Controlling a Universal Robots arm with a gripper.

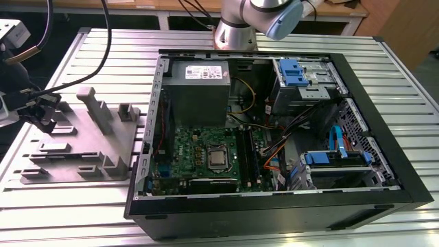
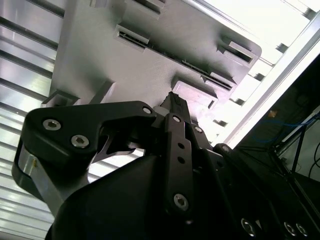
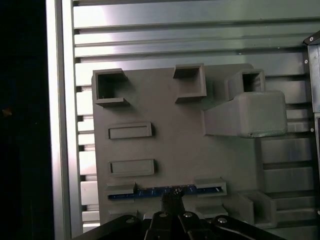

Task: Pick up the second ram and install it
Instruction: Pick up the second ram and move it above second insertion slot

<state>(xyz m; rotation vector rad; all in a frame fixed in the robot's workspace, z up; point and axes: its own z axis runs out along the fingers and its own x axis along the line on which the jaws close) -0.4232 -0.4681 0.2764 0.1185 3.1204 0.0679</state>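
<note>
On the grey holder (image 3: pixel 175 150) beside the computer case (image 1: pixel 274 206), your pincer (image 3: pixel 172 196) stands narrow, closed across the middle of the ram stick (image 3: pixel 145 192). The stick sits in its holder slot: not lifted, not installed.

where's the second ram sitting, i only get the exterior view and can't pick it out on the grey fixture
observer: in the first wrist view the second ram stands on its long edge, seated in two slotted holders along one edge of the grey fixture, with its blue edge showing between them.
operator: where's the gripper along it
observer: in that same view the gripper sits at about the stick's mid-length, between the two holders. i can't tell whether it touches the ram.
</note>
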